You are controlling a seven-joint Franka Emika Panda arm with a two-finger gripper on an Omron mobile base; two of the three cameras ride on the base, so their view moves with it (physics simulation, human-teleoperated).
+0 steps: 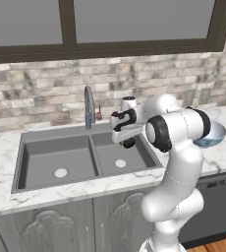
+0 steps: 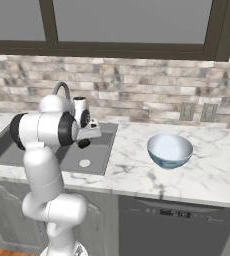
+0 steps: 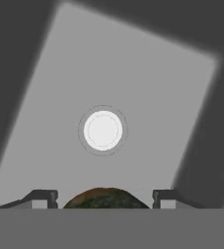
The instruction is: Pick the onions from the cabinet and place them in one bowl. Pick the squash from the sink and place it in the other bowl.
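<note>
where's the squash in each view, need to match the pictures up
Left base view: the squash is a dark lump just under the hand, above the sink's right basin.
Right base view: the squash is left of centre, under the hand, over the same basin.
Hand view: the squash is at bottom centre, between the fingertips.
Shared landmark: the right basin's round drain.

A white marble counter with grey veining (image 2: 207,170) runs beneath a wall of pale grey-brown brick tiles (image 2: 137,85), with a dark-framed frosted window (image 1: 134,24) above. Grey panelled cabinet doors (image 1: 51,229) stand under the counter's front edge beside a dark dishwasher front (image 2: 177,227). Two pale outlet plates (image 2: 197,112) sit on the brick, and orange wooden floor (image 1: 223,246) shows below.
</note>
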